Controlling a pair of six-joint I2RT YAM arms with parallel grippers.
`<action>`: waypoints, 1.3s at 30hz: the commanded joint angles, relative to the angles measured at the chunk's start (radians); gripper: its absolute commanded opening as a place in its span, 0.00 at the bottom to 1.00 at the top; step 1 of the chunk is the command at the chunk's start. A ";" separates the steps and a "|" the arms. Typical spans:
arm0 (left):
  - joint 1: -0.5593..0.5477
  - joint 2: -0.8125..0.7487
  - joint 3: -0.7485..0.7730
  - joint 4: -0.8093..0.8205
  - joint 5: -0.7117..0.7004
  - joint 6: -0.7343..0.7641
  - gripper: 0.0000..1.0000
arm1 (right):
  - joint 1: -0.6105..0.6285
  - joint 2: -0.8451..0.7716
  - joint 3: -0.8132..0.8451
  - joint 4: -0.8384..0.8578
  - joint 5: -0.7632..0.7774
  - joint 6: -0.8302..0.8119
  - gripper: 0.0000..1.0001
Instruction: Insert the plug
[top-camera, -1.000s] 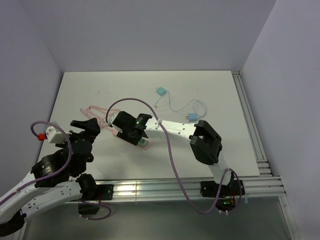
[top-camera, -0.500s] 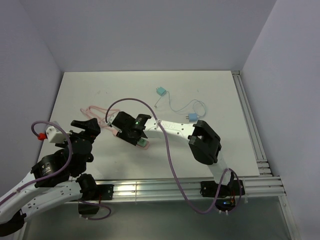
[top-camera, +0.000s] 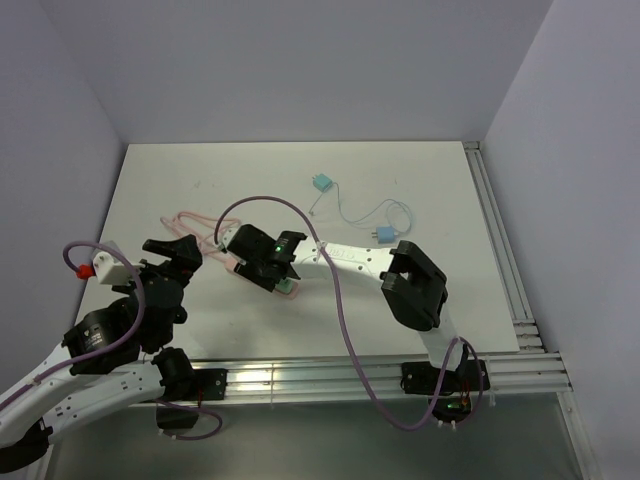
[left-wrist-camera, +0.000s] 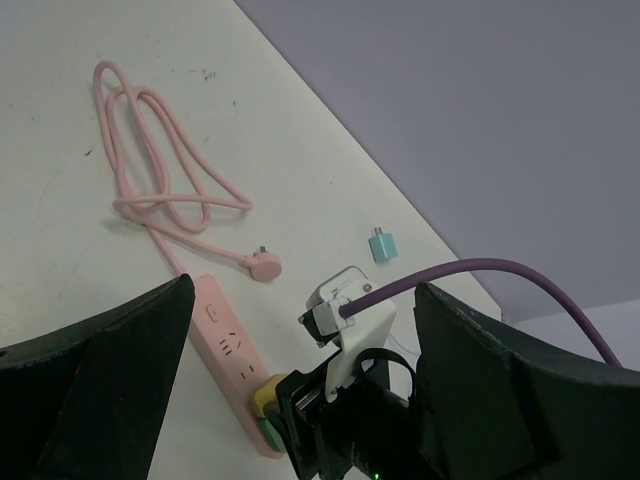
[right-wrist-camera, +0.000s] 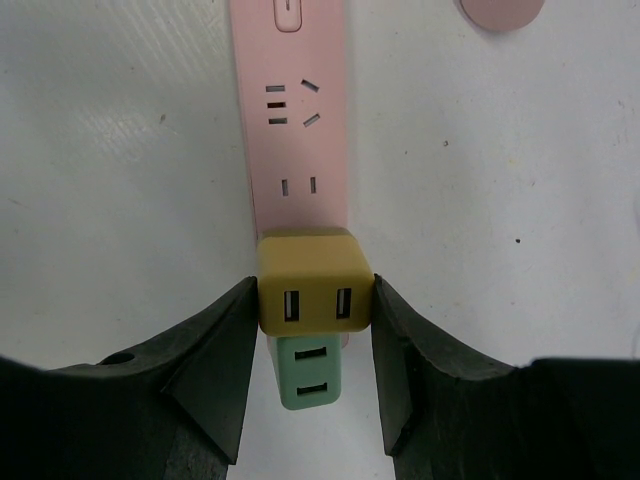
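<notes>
So, the right arm (top-camera: 350, 258) reaches in across the white table (top-camera: 430, 190), and its jaws are clamped on the mustard-yellow square plastic plug (right-wrist-camera: 315, 295), one finger pressed flat against each side. That plug sits right on top of the long pink plastic power strip (right-wrist-camera: 296, 130), at the end nearest the right wrist camera, with two flat-pin socket slots facing up. I honestly can't tell from any view whether its prongs are fully down in the socket. Touching it, on the very tip of the strip, is a mint-green plastic adapter block (right-wrist-camera: 308, 372). The sockets further along the strip are uncovered.

The left arm (top-camera: 110, 330) hangs off to the left of the strip, well apart from it, with its jaws spread wide.

Past the strip's far end, its own thin pink cord (left-wrist-camera: 150, 150) lies in loose loops on the table. It ends in a flat pink wall plug (left-wrist-camera: 262, 265) lying just beside the strip. Further back from the strip there's a small teal cube charger (top-camera: 321, 183), and to the right of that a little blue plug (top-camera: 384, 233). A thick purple cable (left-wrist-camera: 480, 264) arcs up from the right wrist, above the strip.
</notes>
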 joint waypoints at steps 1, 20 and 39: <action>-0.003 -0.002 0.005 0.014 0.006 0.008 0.97 | -0.005 0.099 -0.061 -0.081 -0.062 0.023 0.00; -0.003 0.012 0.008 0.014 0.034 0.020 0.97 | 0.000 0.070 -0.199 0.002 -0.065 0.074 0.00; -0.003 -0.015 0.025 0.001 0.088 0.011 0.95 | -0.023 -0.051 -0.044 0.081 -0.015 0.053 0.53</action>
